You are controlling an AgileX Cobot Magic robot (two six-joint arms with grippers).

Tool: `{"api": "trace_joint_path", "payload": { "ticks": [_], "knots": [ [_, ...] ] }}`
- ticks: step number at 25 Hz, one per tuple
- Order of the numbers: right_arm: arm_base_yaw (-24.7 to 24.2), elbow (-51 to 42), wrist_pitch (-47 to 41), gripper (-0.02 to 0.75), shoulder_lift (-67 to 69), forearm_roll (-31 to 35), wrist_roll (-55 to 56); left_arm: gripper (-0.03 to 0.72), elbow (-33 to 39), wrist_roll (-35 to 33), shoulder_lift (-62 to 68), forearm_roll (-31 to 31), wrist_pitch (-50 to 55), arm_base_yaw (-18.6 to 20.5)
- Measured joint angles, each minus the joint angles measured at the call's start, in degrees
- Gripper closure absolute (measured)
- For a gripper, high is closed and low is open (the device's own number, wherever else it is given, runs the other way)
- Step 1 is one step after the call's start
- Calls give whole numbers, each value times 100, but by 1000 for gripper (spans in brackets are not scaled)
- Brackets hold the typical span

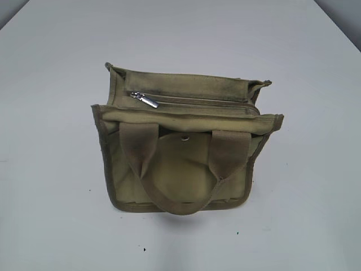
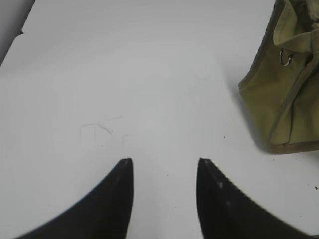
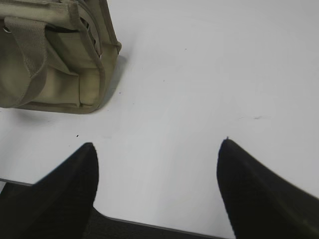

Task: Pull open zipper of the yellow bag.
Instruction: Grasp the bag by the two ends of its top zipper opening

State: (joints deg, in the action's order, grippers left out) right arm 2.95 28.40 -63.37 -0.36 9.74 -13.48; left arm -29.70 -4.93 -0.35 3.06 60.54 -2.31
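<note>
The yellow bag (image 1: pixel 183 155) is taken as the landmark; it stands upright on the white table (image 1: pixel 51 186), near the middle of the exterior view. To the left of the bag, the left gripper (image 2: pixel 164 164) is seen only in the left wrist view, where its two dark fingers (image 2: pixel 117 199) are held partly apart over bare table with nothing between them; the bag's end panel (image 2: pixel 286 94) appears at the right edge of that view, well apart from the fingertips, and a small metal ring (image 2: pixel 285 57) is shown on it that the other views do not reveal. On top of the bag, the zipper (image 1: pixel 197 101) is shown only by the exterior view, as a thin line running the bag's length, with its silver pull tab (image 1: pixel 145 100) lying at the left end. Below it, the front webbing handle (image 1: pixel 183 169) hangs down the front face and a round metal snap (image 1: pixel 185 137) sits between its two straps. To the right of the bag, the right gripper (image 3: pixel 157 144) is seen only in the right wrist view, spread wide and empty over the table, with the bag at that view's upper left, clear of both fingers. Neither gripper appears in the exterior view.
</note>
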Motion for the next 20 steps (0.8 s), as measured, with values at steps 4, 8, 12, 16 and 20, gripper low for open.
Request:
{"api": "trace_joint_path", "payload": {
  "ticks": [4, 8, 12, 16, 20],
  "knots": [
    [0, 0, 0, 164, 0, 0, 0, 361, 0, 0, 0, 0, 0, 0],
    [0, 0, 0, 164, 0, 0, 0, 361, 0, 0, 0, 0, 0, 0],
    [0, 0, 0, 164, 0, 0, 0, 361, 0, 0, 0, 0, 0, 0],
    [0, 0, 0, 164, 0, 0, 0, 361, 0, 0, 0, 0, 0, 0],
    [0, 0, 0, 164, 0, 0, 0, 361, 0, 0, 0, 0, 0, 0]
  ]
}}
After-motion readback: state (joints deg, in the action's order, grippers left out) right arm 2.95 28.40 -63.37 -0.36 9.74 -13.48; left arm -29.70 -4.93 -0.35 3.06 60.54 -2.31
